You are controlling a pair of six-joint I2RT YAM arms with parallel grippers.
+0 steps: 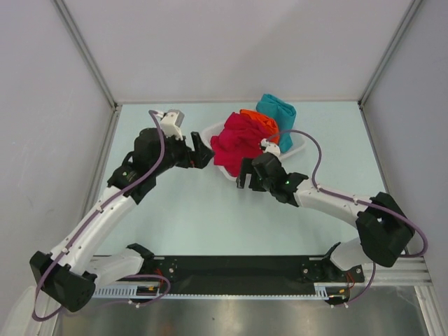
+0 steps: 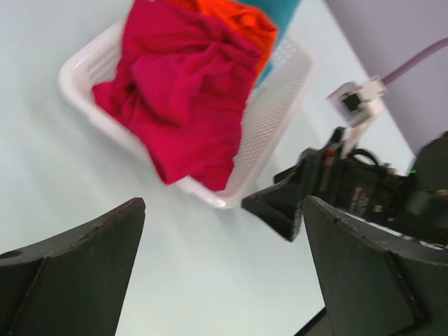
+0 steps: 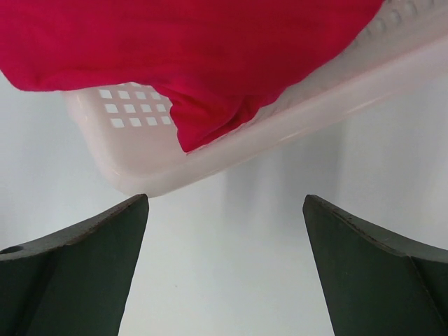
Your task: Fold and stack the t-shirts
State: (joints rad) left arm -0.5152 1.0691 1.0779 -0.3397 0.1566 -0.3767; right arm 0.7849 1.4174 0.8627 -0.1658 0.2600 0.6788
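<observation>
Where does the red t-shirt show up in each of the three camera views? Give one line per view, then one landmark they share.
Top view: the red t-shirt sits just above centre, heaped in the white basket.
Left wrist: red t-shirt upper middle, draped over the basket's near rim.
Right wrist: red t-shirt across the top, a flap hanging over the basket wall.
Shared landmark: the white basket.

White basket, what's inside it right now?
A red t-shirt on top, draping over the basket rim, an orange t-shirt and a teal t-shirt behind it. They cover its floor, so anything underneath is hidden.
</observation>
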